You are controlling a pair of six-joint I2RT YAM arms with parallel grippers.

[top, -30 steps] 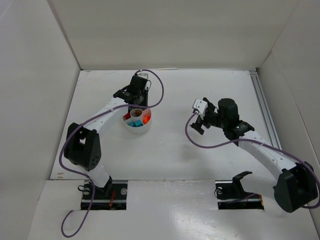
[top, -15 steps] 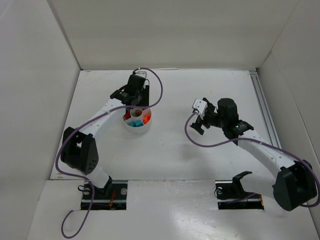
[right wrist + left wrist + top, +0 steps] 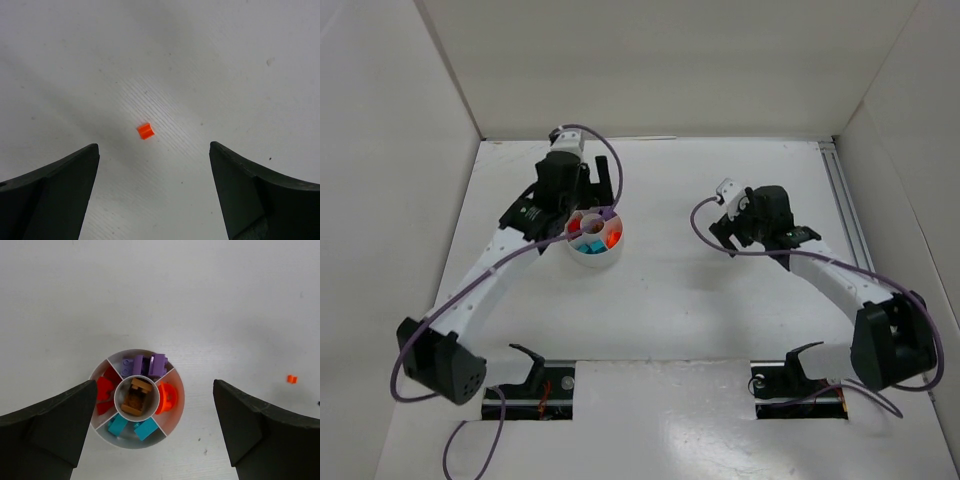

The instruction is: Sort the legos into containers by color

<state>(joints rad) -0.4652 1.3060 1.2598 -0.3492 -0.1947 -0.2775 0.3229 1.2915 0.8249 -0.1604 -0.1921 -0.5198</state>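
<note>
White walls closed in the pale worktop (image 3: 670, 300) on three sides, and your two arms reached out over it from the near edge. You had the left arm (image 3: 490, 270) stretched forward over the round white dish (image 3: 170, 426), which sat on the left half of the worktop. The left jaws hung straight above the dish, spread wide and holding nothing, with one dark finger (image 3: 45, 430) showing on either side of it in the wrist view. Inside the dish the bricks lay sorted by colour. The purple bricks (image 3: 146, 365) filled the far wedge and the red bricks (image 3: 104, 389) the left wedge. The orange ring (image 3: 167, 397) sat in the right wedge, the teal bricks (image 3: 131, 427) in the near wedge, and a brown brick (image 3: 136, 396) in the central hub. You had the right arm (image 3: 830, 280) bent in toward the middle of the worktop, well apart from the dish. The right jaws were likewise wide open and empty, poised over bare surface. Between their two dark fingers (image 3: 50, 195), lower down on the worktop and touching neither, lay one small orange brick (image 3: 145, 131) on its own. From the left wrist, a tiny orange piece showed far off to the right of the dish, too small to make out further.
</note>
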